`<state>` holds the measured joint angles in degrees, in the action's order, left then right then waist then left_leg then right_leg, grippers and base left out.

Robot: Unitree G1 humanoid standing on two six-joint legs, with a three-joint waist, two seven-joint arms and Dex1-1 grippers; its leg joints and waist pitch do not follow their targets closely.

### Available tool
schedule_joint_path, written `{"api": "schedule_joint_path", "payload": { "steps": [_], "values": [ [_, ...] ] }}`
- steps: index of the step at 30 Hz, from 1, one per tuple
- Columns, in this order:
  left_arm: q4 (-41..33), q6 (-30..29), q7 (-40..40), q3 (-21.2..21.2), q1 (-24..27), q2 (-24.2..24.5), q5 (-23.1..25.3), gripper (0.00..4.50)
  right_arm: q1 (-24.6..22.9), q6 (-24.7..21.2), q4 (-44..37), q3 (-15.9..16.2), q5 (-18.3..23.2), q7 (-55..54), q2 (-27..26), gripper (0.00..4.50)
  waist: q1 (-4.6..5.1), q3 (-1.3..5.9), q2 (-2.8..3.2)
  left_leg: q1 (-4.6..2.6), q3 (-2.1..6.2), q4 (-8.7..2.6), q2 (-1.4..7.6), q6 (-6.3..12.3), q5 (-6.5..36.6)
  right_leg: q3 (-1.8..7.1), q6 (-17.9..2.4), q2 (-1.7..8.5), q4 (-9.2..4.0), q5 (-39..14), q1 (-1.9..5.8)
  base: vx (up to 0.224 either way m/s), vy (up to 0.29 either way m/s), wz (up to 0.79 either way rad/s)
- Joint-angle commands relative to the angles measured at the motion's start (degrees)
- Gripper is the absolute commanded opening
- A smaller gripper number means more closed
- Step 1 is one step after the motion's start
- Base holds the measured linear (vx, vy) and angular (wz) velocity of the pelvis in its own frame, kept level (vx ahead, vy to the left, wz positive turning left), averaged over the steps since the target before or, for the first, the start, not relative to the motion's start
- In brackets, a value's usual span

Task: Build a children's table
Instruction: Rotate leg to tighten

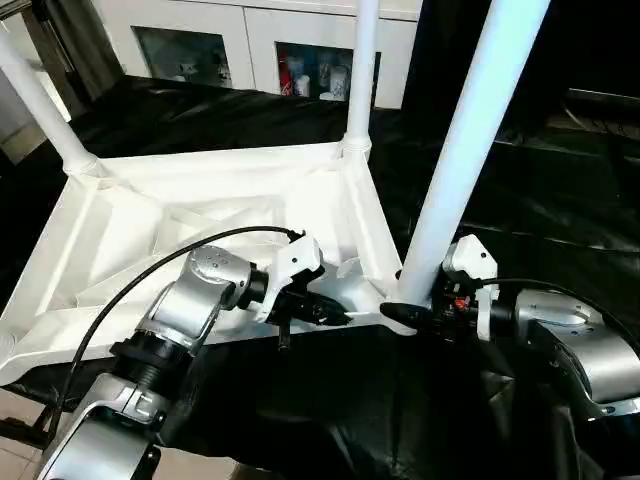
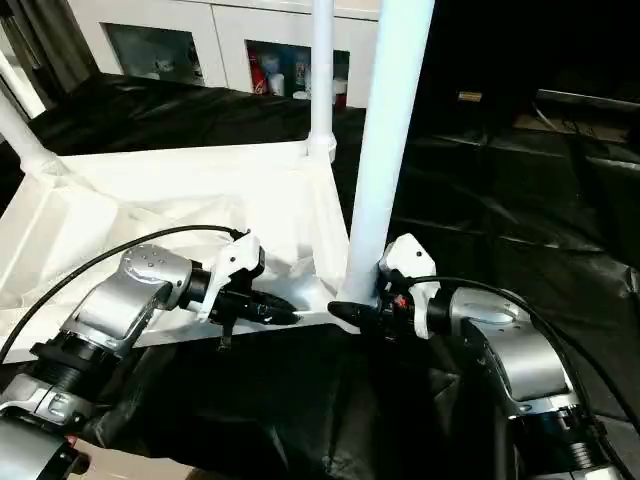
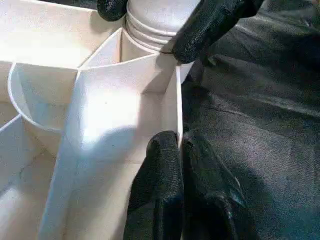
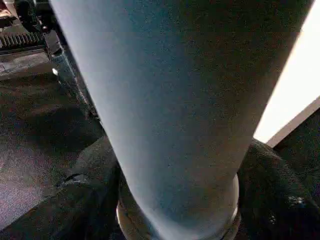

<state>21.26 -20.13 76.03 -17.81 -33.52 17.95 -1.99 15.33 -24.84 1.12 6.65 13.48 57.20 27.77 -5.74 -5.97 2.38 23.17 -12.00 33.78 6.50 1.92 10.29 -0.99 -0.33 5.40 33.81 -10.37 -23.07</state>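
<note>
The children's table lies upside down: its white ribbed tabletop [image 1: 120,230] rests on the black drape. Two white legs stand in the far corner sockets, one on the left [image 1: 35,100] and one on the right [image 1: 362,70]. A third leg [image 1: 470,150] rises from the near right corner socket. My right gripper [image 1: 405,315] is shut on this leg's base, a black finger on each side [image 4: 75,200]. My left gripper [image 1: 335,318] is shut on the tabletop's thin near rim [image 3: 177,100], close beside that corner.
A white cabinet [image 1: 250,50] with glass doors stands behind the work table. Black drape [image 1: 520,220] covers the table to the right and in front. A strip of light floor [image 1: 20,410] shows at the near left.
</note>
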Motion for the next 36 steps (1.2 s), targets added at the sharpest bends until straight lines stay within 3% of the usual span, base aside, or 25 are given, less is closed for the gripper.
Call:
{"api": "schedule_joint_path", "payload": {
  "steps": [1, 5, 9, 12, 15, 16, 19, 22, 28, 31, 33, 36],
  "values": [
    [-3.56, 1.67, 2.08, -3.45, -0.97, -3.67, -2.63, 0.0, -0.33, -0.58, -3.24, 4.08, 1.55, 0.73, -2.44, 2.8, 0.31, 3.87, -0.7, -2.3, 3.31, -5.23, 6.99, 1.63, 15.35, 2.21, -14.94, 4.72, -3.69, -11.68, 1.54, 0.0, 0.0, 0.0],
    [-0.19, 2.72, -3.45, -2.34, -2.53, -5.64, -0.38, 0.0, 0.02, 0.11, -0.92, 2.97, -0.58, -5.9, -6.11, 2.7, 0.43, 3.87, -0.72, -2.25, 3.29, -5.18, 6.89, 1.45, 15.06, 2.24, -14.8, 4.68, -3.77, -11.89, 1.33, 0.0, 0.0, 0.0],
    [4.01, 2.54, -10.45, -0.5, -4.99, -8.79, 0.84, 0.0, 1.8, 0.03, 4.65, -0.1, -3.66, -18.71, -12.68, 2.69, 1.03, 3.9, -0.76, -2.26, 3.65, -5.32, 6.61, -1.0, 17.83, 2.18, -13.72, 4.86, -4.2, -17.16, 1.13, 0.0, 0.0, 0.0],
    [6.24, 2.31, -14.38, 0.32, -6.49, -10.63, 1.58, 0.0, 2.98, -0.9, 7.63, -2.45, -3.98, -25.24, -16.28, 2.69, 1.52, 4.03, -0.72, -2.35, 3.67, -5.5, 6.54, -2.22, 18.48, 2.15, -13.03, 4.57, -4.1, -16.16, 1.04, 0.0, 0.0, 0.0],
    [8.55, 1.99, -18.69, 1.16, -8.13, -13.17, 2.24, 0.0, 4.48, -1.52, 10.78, -4.67, -4.68, -32.84, -20.42, 2.69, 1.6, 4.33, -0.77, -2.24, 3.49, -5.29, 6.4, -1.35, 16.12, 2.14, -13.37, 4.6, -3.91, -11.81, 1.43, 0.0, 0.0, 0.0],
    [9.27, 1.77, -20.21, 1.6, -8.63, -14.09, 2.34, 0.0, 5.06, -1.88, 11.75, -5.38, -4.99, -35.28, -21.7, 2.69, 1.75, 4.27, -0.75, -2.13, 3.28, -5.2, 6.33, -0.67, 15.2, 2.2, -13.8, 4.5, -3.85, -10.36, 1.25, 0.0, 0.0, 0.0],
    [10.74, 2.17, -22.15, 2.23, -9.59, -15.89, 2.39, 0.0, 5.89, -0.84, 13.17, -4.63, -7.03, -37.42, -23.56, 2.69, 1.73, 4.43, -0.77, -2.14, 3.26, -4.99, 6.31, 0.41, 13.83, 2.13, -14.11, 4.57, -3.73, -9.26, 1.57, 0.0, 0.0, 0.0],
    [10.98, 3.07, -22.03, 2.01, -9.6, -17.07, 2.07, 0.0, 6.51, 0.75, 12.99, -3.13, -6.93, -35.77, -25.07, 3.39, 1.64, 4.59, -0.69, -2.0, 3.22, -4.85, 6.33, 1.65, 12.03, 2.02, -14.42, 4.47, -3.42, -6.56, 1.77, 0.0, 0.0, 0.0],
    [9.82, 4.65, -19.48, 0.79, -8.58, -15.75, 2.06, 0.0, 6.35, 1.68, 11.82, -1.35, -6.96, -33.0, -23.44, 3.88, 1.58, 4.52, -0.67, -2.1, 3.23, -4.86, 6.43, 2.18, 12.69, 2.02, -14.53, 4.45, -3.45, -7.42, 1.83, 0.0, 0.0, 0.0],
    [7.17, 5.53, -14.19, -0.79, -6.37, -12.51, 1.6, 0.0, 4.35, 1.84, 6.67, 0.99, -4.9, -22.94, -17.85, 3.88, 1.52, 4.5, -0.71, -1.99, 3.21, -4.78, 6.46, 2.71, 12.18, 2.03, -14.54, 4.48, -3.35, -6.41, 2.05, 0.0, 0.0, 0.0],
    [6.82, 5.87, -13.39, -1.05, -6.05, -12.0, 1.58, 0.0, 4.03, 1.84, 5.85, 1.33, -4.48, -21.33, -16.95, 3.88, 1.33, 4.59, -0.68, -1.82, 3.29, -4.59, 6.63, 4.29, 10.49, 2.01, -14.76, 4.58, -2.99, -3.54, 2.29, 0.0, 0.0, 0.0],
    [5.35, 5.24, -10.86, -1.6, -5.08, -10.69, 0.92, 0.0, 2.9, 2.31, 3.37, 2.03, -3.43, -17.14, -14.51, 3.88, 0.88, 4.4, -0.61, -2.07, 3.16, -4.53, 6.73, 4.63, 10.83, 1.98, -15.56, 4.54, -3.11, -4.6, 2.04, 0.0, 0.0, 0.0]
  ]
}}
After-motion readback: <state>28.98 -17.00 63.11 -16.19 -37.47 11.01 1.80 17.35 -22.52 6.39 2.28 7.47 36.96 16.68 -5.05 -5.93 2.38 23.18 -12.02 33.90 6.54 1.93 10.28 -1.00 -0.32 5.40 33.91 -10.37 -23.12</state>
